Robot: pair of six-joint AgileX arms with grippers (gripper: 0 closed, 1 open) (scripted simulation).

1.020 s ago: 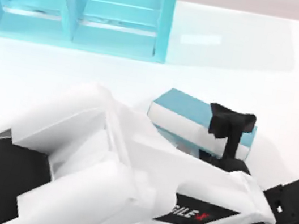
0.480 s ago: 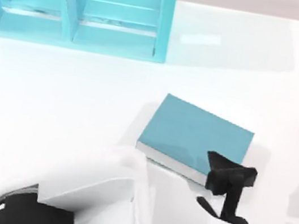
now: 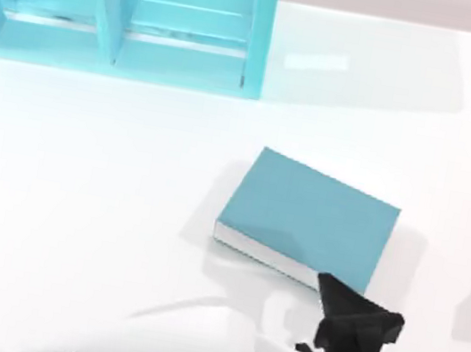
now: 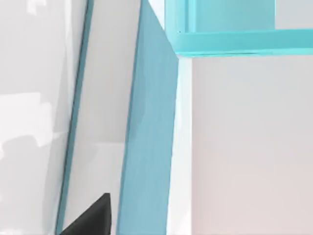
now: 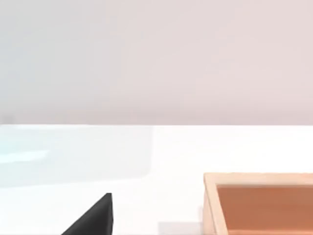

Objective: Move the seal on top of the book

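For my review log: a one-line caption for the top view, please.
Left end effector sits just off the near edge of the book, which lies flat on the table below the shelf.

Left arm: white link low along the bottom edge of the top view, reaching rightward. Its black wrist section rises near bottom centre-right. Left gripper (image 3: pixel 347 317) dark, angular, at the end of that wrist, pointing up-left. One dark finger (image 4: pixel 90 218) juts into the left wrist view. A dark finger (image 5: pixel 93 218) likewise edges into the right wrist view.
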